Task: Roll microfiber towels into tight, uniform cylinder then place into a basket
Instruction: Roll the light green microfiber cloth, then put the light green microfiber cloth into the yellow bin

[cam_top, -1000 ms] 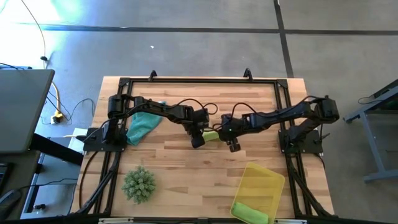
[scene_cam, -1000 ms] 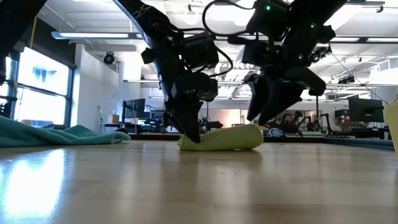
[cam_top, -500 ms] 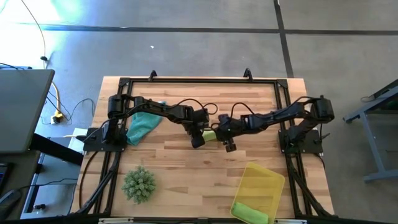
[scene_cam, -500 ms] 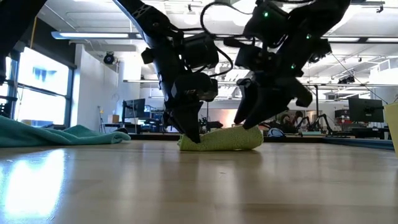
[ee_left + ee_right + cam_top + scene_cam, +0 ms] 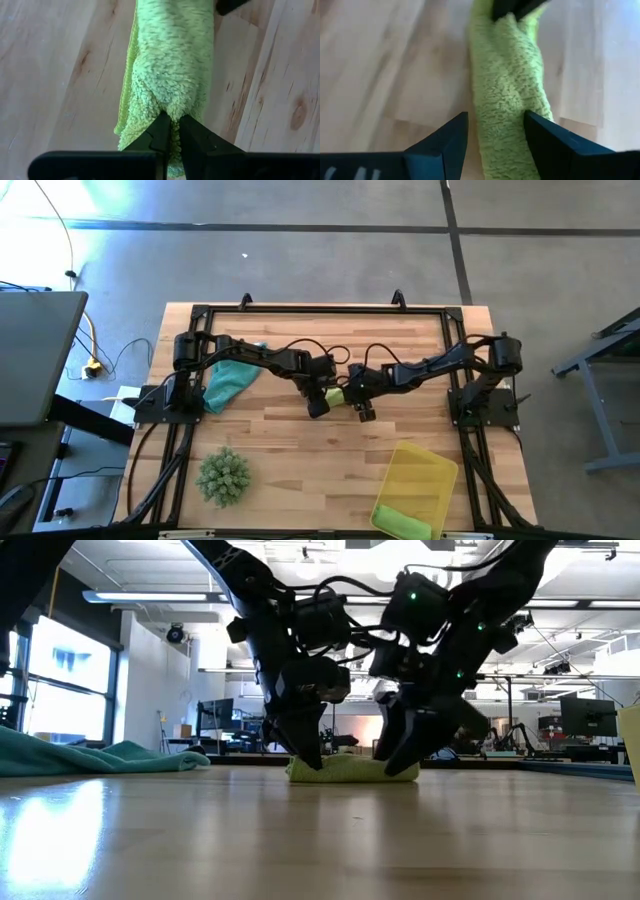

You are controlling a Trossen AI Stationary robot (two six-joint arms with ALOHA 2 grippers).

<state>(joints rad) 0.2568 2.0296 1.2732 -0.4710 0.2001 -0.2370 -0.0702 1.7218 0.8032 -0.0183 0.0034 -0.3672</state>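
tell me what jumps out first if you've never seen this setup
Mid-table, both dark arms meet over a rolled pale yellow-green towel: the left hand pinches one end shut, the right hand straddles the other end, open. A spiky green ball sits near the front left, a yellow basket front right.

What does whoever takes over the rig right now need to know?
Left end effector: shut on one end of the rolled pale yellow-green microfiber towel at table centre.
Right end effector: open, fingers straddling the roll's other end.
Loose teal microfiber towel: by the left arm's base.
Translucent yellow plastic basket: front right, bright green towel inside.
Done: one towel binned.
Left: bin this roll; roll and bin the teal.
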